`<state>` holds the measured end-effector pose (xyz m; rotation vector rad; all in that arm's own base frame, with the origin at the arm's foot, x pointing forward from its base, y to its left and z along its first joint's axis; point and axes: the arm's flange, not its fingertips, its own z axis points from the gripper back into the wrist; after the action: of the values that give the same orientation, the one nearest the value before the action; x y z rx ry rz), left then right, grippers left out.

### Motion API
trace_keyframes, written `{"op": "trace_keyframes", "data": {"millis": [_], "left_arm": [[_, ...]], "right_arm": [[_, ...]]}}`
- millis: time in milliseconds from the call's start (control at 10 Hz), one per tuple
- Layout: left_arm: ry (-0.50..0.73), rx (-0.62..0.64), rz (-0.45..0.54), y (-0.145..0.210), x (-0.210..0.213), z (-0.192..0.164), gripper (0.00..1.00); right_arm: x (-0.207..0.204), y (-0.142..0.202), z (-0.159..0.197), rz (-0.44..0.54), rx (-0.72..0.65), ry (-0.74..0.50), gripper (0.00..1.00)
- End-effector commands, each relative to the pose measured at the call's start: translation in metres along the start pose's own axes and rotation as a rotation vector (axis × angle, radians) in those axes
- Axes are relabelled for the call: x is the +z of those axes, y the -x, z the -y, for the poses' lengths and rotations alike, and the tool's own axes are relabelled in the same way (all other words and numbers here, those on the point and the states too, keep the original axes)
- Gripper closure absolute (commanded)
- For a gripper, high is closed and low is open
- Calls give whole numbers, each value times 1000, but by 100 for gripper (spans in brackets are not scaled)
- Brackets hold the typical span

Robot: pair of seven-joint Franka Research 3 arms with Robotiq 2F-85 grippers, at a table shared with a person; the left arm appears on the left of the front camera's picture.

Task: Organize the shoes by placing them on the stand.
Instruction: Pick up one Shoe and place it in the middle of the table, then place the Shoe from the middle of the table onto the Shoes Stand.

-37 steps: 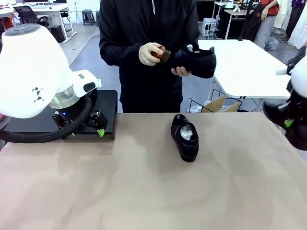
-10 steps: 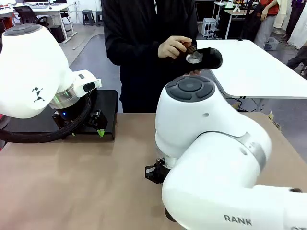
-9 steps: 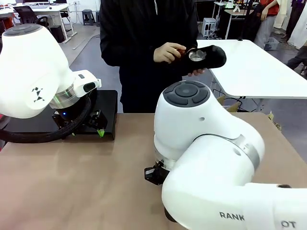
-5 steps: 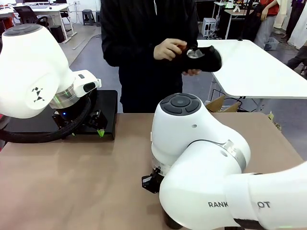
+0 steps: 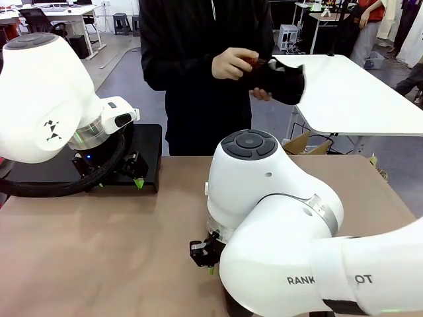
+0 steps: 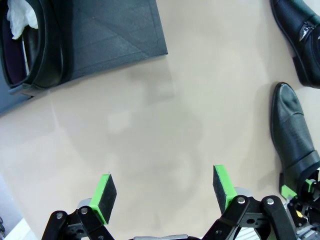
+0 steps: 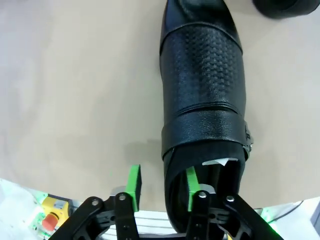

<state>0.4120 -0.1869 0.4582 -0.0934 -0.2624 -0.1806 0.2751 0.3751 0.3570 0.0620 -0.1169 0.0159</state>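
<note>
1. Right wrist view: right gripper (image 7: 162, 181) is part-way released, with its green pads straddling the side wall at the heel opening of the glossy black textured-leather shoe (image 7: 205, 90). The outer pad (image 7: 133, 182) stands clear of the leather, so nothing is grasped.
2. That shoe lies flat on the tan counter (image 7: 75, 75), well apart from the flat matte-black stand (image 5: 149, 153) at the left.
3. Left gripper (image 6: 164, 187) is spread wide and empty, hovering over bare counter near the stand. One paper-stuffed black shoe (image 6: 35, 55) is already on the stand.
4. Another black shoe (image 6: 300, 35) lies on the counter. The person's hand (image 5: 231, 64) holds a fourth shoe (image 5: 281, 79).
5. Step, as I judge it: let go of the wall. Open far enough for both pads to come clear of the leather. Keep off the white paper stuffing (image 7: 220, 162), and lift away empty so the shoe doesn't drag.
</note>
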Motion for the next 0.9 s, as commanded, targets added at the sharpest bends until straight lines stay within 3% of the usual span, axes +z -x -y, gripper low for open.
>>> {"op": "trace_keyframes", "data": {"millis": [0, 200, 300, 400, 800], "left_arm": [[-10, 14, 5, 1, 1, -1, 0], [-10, 14, 5, 1, 1, -1, 0], [-10, 14, 5, 1, 1, -1, 0], [-10, 14, 5, 1, 1, -1, 0], [-10, 14, 5, 1, 1, -1, 0]], "right_arm": [[19, 5, 9, 28, 12, -45, 0], [40, 12, 16, -31, 29, -74, 0], [45, 13, 21, -91, 79, -24, 0], [30, 4, 1, 16, 1, -50, 0], [30, 4, 1, 16, 1, -50, 0]]}}
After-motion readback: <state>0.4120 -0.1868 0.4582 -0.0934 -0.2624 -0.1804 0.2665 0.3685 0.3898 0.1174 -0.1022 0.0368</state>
